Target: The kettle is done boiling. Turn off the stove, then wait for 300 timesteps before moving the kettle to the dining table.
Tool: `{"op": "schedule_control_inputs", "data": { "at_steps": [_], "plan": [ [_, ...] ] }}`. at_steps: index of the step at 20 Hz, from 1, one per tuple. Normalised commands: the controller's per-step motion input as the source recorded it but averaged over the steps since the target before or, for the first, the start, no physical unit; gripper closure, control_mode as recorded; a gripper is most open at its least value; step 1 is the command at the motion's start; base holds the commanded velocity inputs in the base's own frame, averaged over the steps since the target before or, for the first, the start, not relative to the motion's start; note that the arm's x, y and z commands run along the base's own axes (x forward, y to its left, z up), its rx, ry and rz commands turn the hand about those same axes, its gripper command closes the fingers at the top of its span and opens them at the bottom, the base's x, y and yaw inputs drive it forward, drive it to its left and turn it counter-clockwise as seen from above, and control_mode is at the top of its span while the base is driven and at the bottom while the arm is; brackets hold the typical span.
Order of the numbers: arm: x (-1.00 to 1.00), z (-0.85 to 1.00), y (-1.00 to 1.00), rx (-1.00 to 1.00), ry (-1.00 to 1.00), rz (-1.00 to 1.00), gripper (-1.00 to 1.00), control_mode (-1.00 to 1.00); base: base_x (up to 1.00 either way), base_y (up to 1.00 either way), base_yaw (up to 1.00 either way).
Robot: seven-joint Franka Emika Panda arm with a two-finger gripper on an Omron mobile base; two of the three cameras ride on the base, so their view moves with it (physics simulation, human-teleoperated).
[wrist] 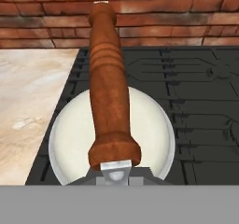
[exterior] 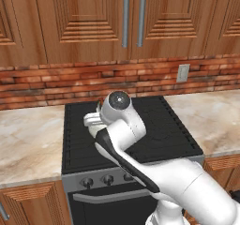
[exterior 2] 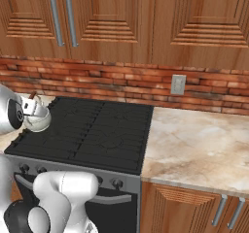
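Observation:
The cream-white kettle [wrist: 70,139] is seen from straight above over the left side of the black stove [wrist: 200,106], its reddish-brown wooden handle [wrist: 108,83] running up the middle of the hand view. In the right base view the kettle [exterior 2: 39,120] is at the stove's [exterior 2: 97,130] left edge, right under my gripper [exterior 2: 31,105]. The gripper is shut on the kettle's handle, and the fingertips themselves are hidden. I cannot tell whether the kettle rests on the grate or hangs just above it. In the left base view my arm covers the kettle. The dining table is out of view.
Round dark knobs [exterior: 108,179] line the stove's grey front panel above the oven's bar handle [exterior: 103,196]. Beige marbled counters [exterior: 28,144] [exterior 2: 194,144] flank the stove. A brick wall with an outlet [exterior 2: 178,84] and wooden upper cabinets [exterior: 93,18] stand behind.

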Motion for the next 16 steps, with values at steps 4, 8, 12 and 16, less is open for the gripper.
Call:
{"op": "schedule_control_inputs", "data": {
  "at_steps": [4,8,12,16],
  "plan": [
    [-0.28,0.56,-0.03,0.0,0.0,-0.03,1.0,-1.0,0.0,0.0,0.0],
    [-0.29,0.55,-0.13,0.0,0.02,-0.03,1.0,-1.0,0.0,0.0,0.0],
    [-0.07,0.41,-0.03,0.0,0.02,-0.04,1.0,-1.0,0.0,0.0,0.0],
    [0.0,0.04,0.01,0.0,0.02,-0.04,1.0,-1.0,0.0,0.0,0.0]
  ]
}}
